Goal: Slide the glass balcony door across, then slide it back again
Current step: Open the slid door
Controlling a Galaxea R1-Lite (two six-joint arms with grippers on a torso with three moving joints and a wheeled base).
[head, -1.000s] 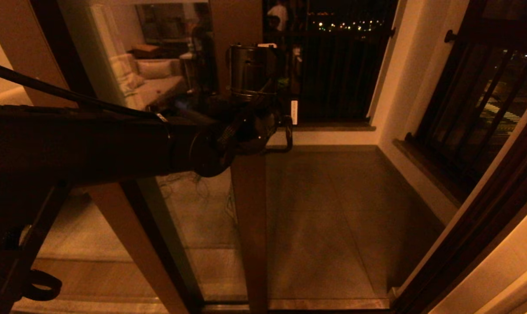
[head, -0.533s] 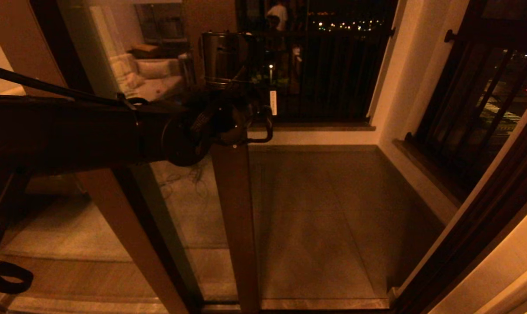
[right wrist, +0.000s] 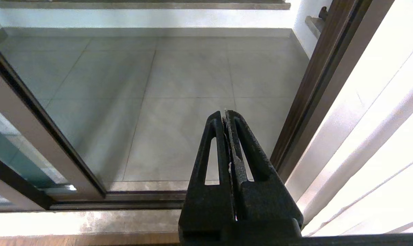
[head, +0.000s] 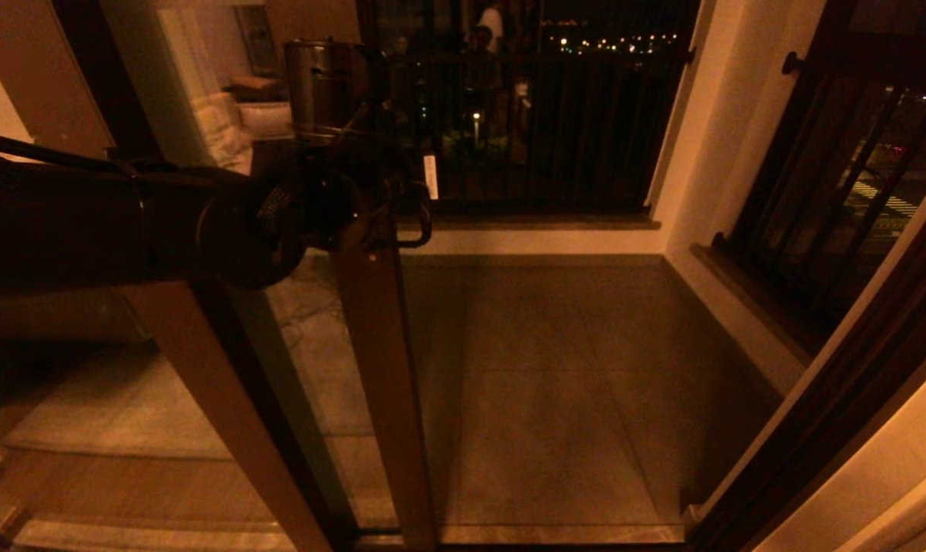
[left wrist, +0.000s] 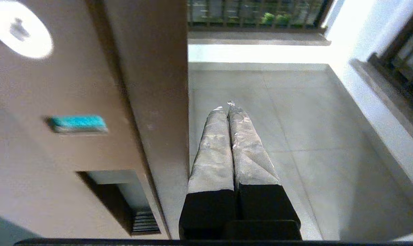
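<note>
the glass balcony door (head: 371, 360) has slid leftward over the last second, its upright edge now at about 7 o'clock in the head view. the left gripper (left wrist: 229, 107), fingers pressed together, pushes that edge. the opening stroke looks nearly done. the right gripper (right wrist: 226, 116) hangs idle, fingers together.

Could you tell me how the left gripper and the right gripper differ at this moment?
The left gripper is raised beside the glass balcony door, against its upright brown edge; the right gripper hangs low over the floor track, touching nothing. Left fingers look pale and wrapped; right fingers are black with slots. Both are shut and empty.
</note>
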